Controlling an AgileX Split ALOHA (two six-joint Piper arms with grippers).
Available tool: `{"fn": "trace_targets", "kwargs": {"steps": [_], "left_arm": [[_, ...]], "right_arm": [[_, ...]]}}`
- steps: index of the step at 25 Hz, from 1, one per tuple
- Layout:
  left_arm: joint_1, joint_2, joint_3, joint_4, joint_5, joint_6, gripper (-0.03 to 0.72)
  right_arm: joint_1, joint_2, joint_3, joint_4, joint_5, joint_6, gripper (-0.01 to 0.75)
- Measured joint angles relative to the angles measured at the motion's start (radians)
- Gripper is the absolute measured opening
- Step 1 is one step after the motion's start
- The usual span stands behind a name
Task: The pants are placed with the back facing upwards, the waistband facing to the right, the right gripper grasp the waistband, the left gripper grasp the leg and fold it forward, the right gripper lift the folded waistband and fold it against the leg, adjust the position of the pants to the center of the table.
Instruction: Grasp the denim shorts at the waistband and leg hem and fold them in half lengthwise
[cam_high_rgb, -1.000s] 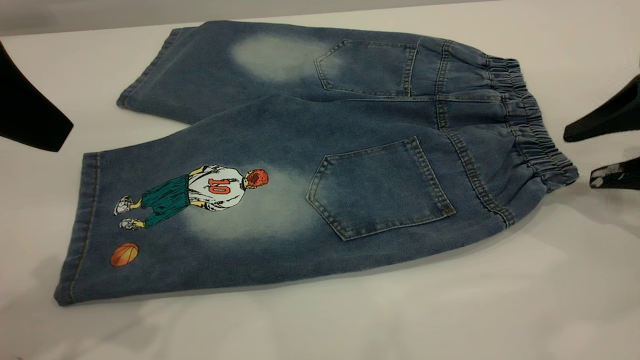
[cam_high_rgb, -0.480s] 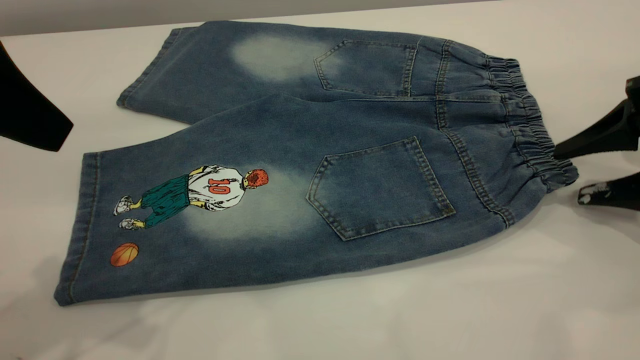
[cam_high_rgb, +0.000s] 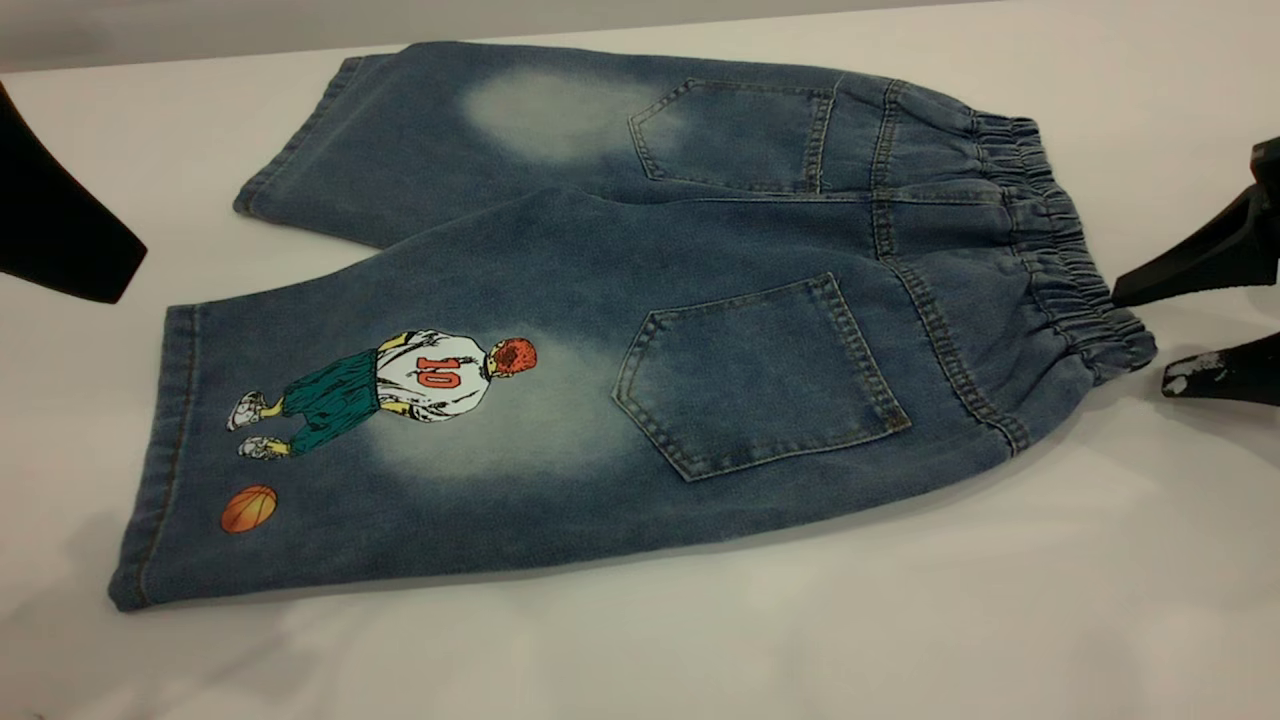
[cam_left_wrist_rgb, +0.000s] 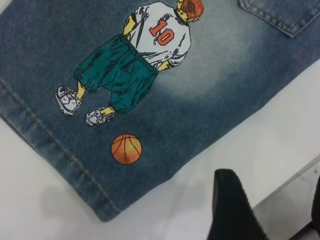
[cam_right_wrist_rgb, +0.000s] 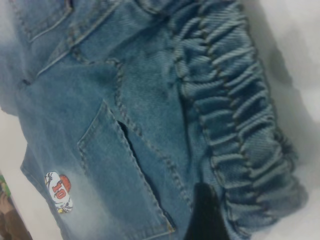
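From outside, the pants (cam_high_rgb: 620, 320) are lying flat across the desk (cam_high_rgb: 700, 640), waistband (cam_high_rgb: 1060, 250) at right. The right pincer (cam_high_rgb: 1140, 335) is partly open at the waistband's lower corner; the left pincer (cam_high_rgb: 60, 230) is sitting at far left, its state unclear. The left wrist view is showing the printed leg (cam_left_wrist_rgb: 125, 95). The right wrist view is showing ruched elastic.

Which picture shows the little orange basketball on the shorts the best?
The left wrist view shows the basketball best: it is close up, with its seam lines clear, just under the printed player's shoes. The exterior view also shows it, but small, near the leg hem. The right wrist view does not show it; the waistband, a pocket and part of the printed player appear.
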Motion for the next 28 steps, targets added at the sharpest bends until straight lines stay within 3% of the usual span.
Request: {"fn": "trace_targets", "kwargs": {"steps": [6,10,16,28], "left_arm": [[0.000,0.000,0.000,0.000,0.000,0.001,0.359],[0.000,0.000,0.000,0.000,-0.001,0.000,0.359],[0.000,0.000,0.000,0.000,0.005,0.000,0.359],[0.000,0.000,0.000,-0.001,0.001,0.000,0.359]], "right_arm": [[0.000,0.004,-0.008,0.003,0.005,0.004,0.430],[0.000,0.046,-0.048,0.001,0.065,0.022,0.430],[0.000,0.067,-0.052,-0.036,0.037,0.062,0.430],[0.019,0.068,-0.086,-0.041,0.085,0.057,0.430]]}}
